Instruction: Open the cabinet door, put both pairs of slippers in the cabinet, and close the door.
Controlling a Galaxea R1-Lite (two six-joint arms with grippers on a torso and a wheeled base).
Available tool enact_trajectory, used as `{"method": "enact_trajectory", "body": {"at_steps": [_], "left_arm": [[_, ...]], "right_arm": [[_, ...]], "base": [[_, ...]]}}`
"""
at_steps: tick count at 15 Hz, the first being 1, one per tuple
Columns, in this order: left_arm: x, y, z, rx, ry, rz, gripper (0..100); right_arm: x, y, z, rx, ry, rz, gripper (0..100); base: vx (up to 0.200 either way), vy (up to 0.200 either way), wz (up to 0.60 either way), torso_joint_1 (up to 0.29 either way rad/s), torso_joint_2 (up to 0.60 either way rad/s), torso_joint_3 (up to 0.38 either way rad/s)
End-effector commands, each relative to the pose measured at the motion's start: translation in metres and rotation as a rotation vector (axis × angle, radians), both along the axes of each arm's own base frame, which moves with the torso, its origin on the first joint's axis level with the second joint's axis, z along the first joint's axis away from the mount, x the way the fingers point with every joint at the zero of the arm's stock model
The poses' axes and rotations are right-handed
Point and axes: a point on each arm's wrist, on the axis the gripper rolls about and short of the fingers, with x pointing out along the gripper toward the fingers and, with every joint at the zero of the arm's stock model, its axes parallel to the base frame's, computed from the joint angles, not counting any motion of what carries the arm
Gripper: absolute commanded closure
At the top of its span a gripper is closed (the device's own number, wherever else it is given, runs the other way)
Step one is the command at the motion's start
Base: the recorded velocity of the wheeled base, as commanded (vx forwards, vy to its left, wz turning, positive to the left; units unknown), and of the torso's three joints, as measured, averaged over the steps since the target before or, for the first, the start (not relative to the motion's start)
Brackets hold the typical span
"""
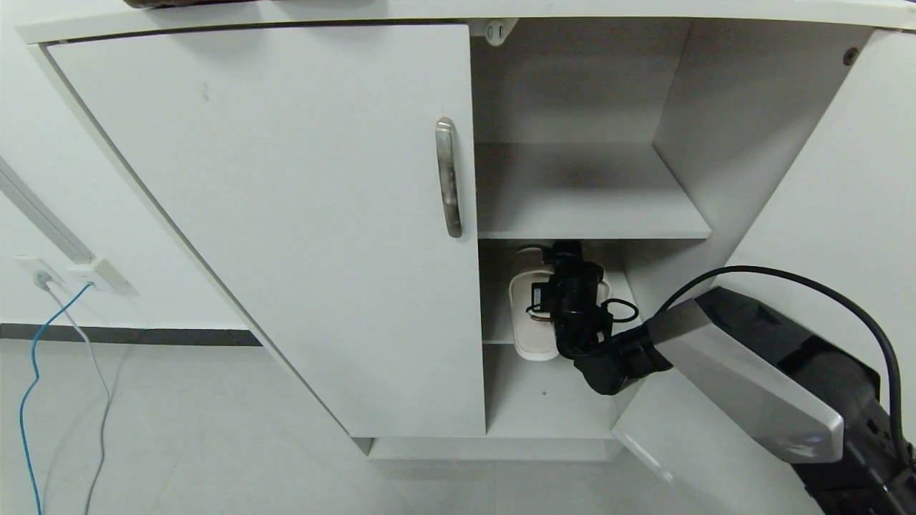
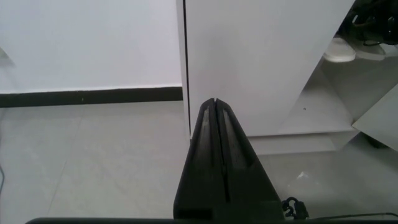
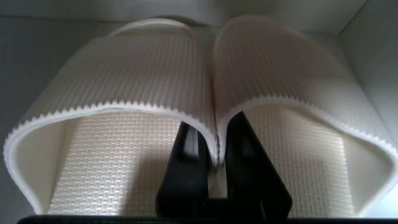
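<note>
White wall, dark skirting, pale tiled floor (two cables trailing down).

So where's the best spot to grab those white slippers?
Pinch the two straps where they touch, coming in from the open heel end. The slippers lie side by side, so one finger slides under each strap, like the right tool does.
</note>
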Motion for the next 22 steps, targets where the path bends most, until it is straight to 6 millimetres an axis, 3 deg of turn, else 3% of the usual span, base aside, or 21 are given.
{"method": "enact_trajectory", "body": {"at_steps": [1, 3, 4, 8, 13, 18, 22], "left_arm": [[0.000, 0.000, 0.000, 0.000, 0.002, 0.001, 100], [0.000, 0.000, 0.000, 0.000, 0.001, 0.001, 100], [0.000, 0.000, 0.000, -0.001, 0.001, 0.002, 100], [0.000, 0.000, 0.000, 0.000, 0.001, 0.002, 100], [0.000, 0.000, 0.000, 0.002, 0.001, 0.001, 100], [0.000, 0.000, 0.000, 0.000, 0.001, 0.002, 100], [0.000, 0.000, 0.000, 0.000, 0.002, 0.002, 100]], "right_arm": [[0.004, -0.002, -0.003, 0.001, -0.002, -0.007, 100], [0.004, -0.002, -0.003, 0.001, -0.002, -0.007, 100], [0.004, -0.002, -0.003, 0.002, -0.003, -0.007, 0], [-0.006, -0.004, 0.000, -0.008, 0.012, -0.001, 0], [-0.053, -0.004, 0.014, -0.012, 0.018, -0.001, 0], [-0.125, -0.018, 0.046, 0.011, 0.035, 0.018, 0], [-0.168, -0.022, 0.050, 0.035, 0.074, 0.077, 0]], "base": [[0.000, 0.000, 0.00, 0.000, 0.00, 0.000], [0.000, 0.000, 0.00, 0.000, 0.00, 0.000], [0.000, 0.000, 0.00, 0.000, 0.00, 0.000], [0.000, 0.000, 0.00, 0.000, 0.00, 0.000], [0.000, 0.000, 0.00, 0.000, 0.00, 0.000], [0.000, 0.000, 0.00, 0.000, 0.00, 0.000], [0.000, 0.000, 0.00, 0.000, 0.00, 0.000]]}}
